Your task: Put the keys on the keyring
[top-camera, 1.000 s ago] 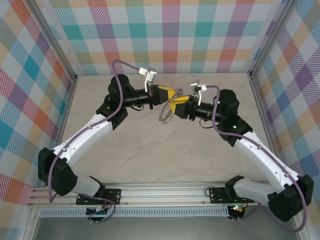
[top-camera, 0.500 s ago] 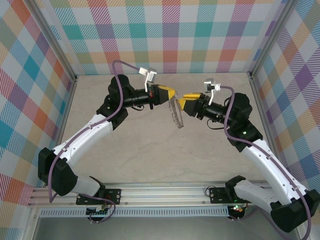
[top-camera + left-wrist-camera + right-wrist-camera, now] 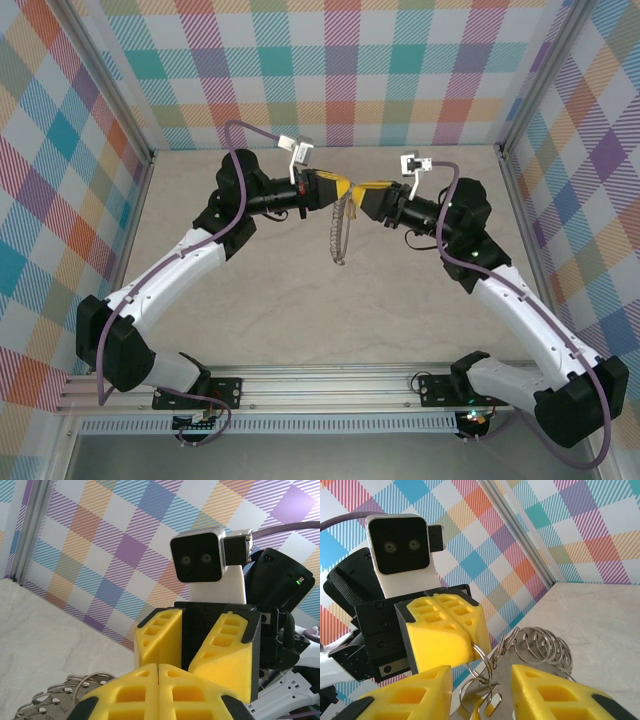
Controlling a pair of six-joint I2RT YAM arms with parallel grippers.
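Observation:
The keyring [image 3: 340,235], a silvery strip edged with several small rings, hangs from my left gripper [image 3: 344,190], which is shut on its top split ring [image 3: 481,652]. In the left wrist view my left gripper [image 3: 159,676] has its pads pressed together, with the keyring [image 3: 60,700] at the lower left. My right gripper [image 3: 363,193] faces the left one tip to tip. Its fingers [image 3: 555,692] stand apart on either side of the ring cluster without touching it. A small brass-yellow key [image 3: 479,710] with a silvery slotted end hangs low between them, partly cut off.
Both arms meet above the middle of the beige table [image 3: 300,300]. Plaid walls [image 3: 340,70] close in the back and sides, with a metal corner post [image 3: 520,150] at the right and an aluminium rail [image 3: 320,385] along the near edge.
My right gripper has come back in toward the left one and its fingers have narrowed. The hanging keyring has swung from slanting right to hanging almost straight down. The left gripper has stayed put.

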